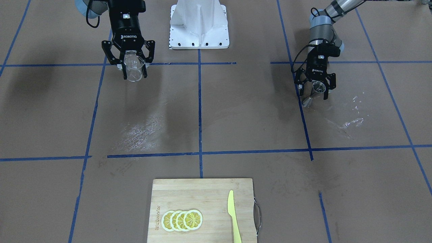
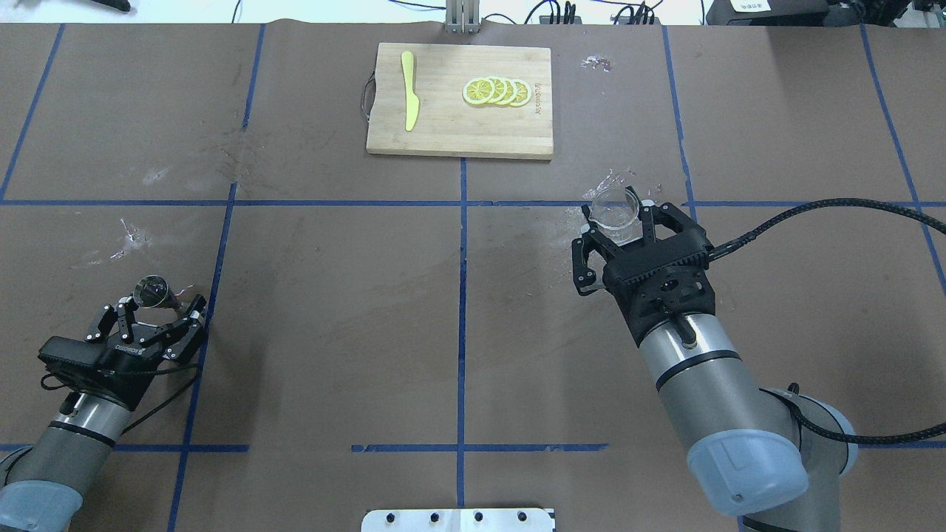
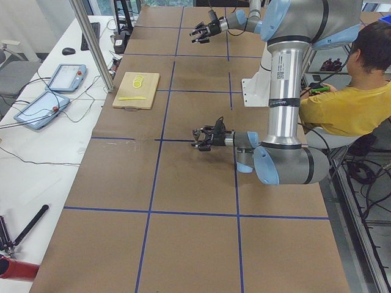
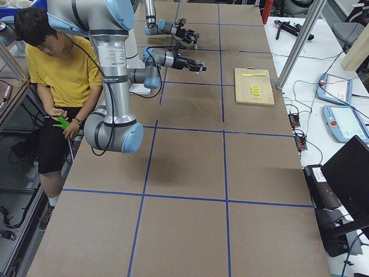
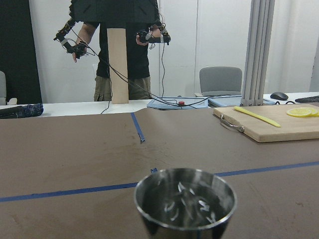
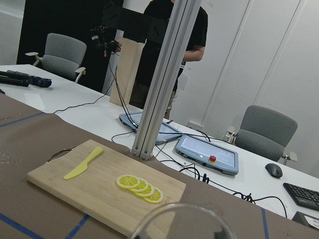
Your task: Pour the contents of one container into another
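Closest to us, filling the bottom of the left wrist view, is the open mouth of the metal jigger (image 5: 185,201), its rim level and facing up. We judge its long axis to stand about upright. Our left gripper (image 2: 157,304) is open wide round it, low over the table (image 2: 332,332) on our left side; whether its foot touches the surface we cannot tell. The clear cup (image 2: 614,210) is pinched in our right gripper (image 1: 134,69), mouth up too, and seems held clear of the table. Whether it holds any liquid we cannot tell.

What the pour turns on is the gap. From the jigger, the cup lies well apart, off to the right and somewhat farther forward, across the blue centre line (image 2: 462,295). Neither mouth is over the other. We think that sideways gap must close first, bringing the cup's rim above the jigger's small mouth before any tilt. The target is narrow, so lining up will need care.
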